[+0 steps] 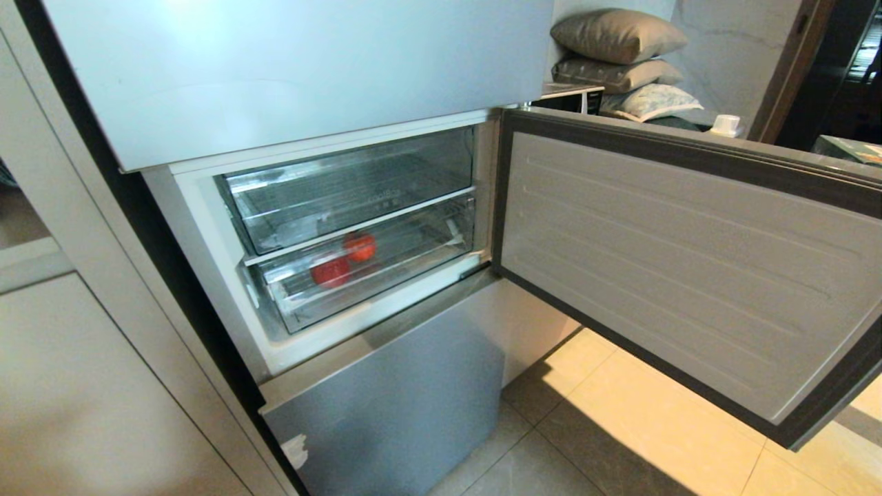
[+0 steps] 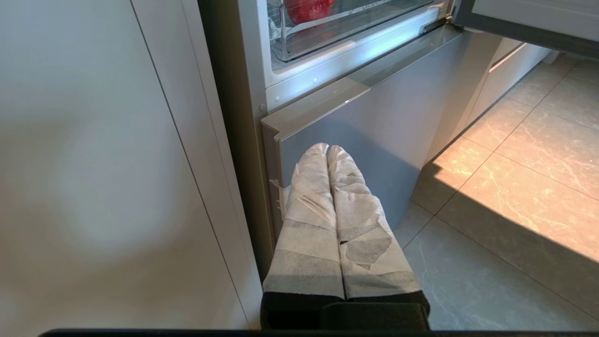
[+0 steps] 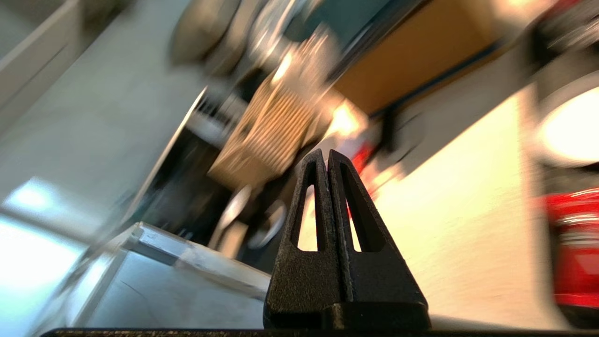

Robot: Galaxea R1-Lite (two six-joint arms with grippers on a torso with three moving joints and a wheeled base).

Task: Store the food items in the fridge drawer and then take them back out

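Note:
Two round glossy red food items (image 1: 331, 270) (image 1: 360, 246) lie in the lower clear fridge drawer (image 1: 413, 258), which sits pushed in inside the open fridge compartment. In the left wrist view one red item (image 2: 306, 8) shows through the drawer's front lip (image 2: 337, 30). My left gripper (image 2: 326, 147), its fingers wrapped in pale tape, is shut and empty, low in front of the grey lower fridge door. My right gripper (image 3: 327, 154) is shut and empty, pointing out at a blurred room. Neither arm appears in the head view.
The fridge door (image 1: 689, 262) stands swung open to the right, over the tiled floor (image 1: 654, 427). An upper clear bin (image 1: 344, 186) sits above the drawer. A pale cabinet (image 1: 83, 344) flanks the fridge on the left. Pillows (image 1: 617, 34) are stacked behind.

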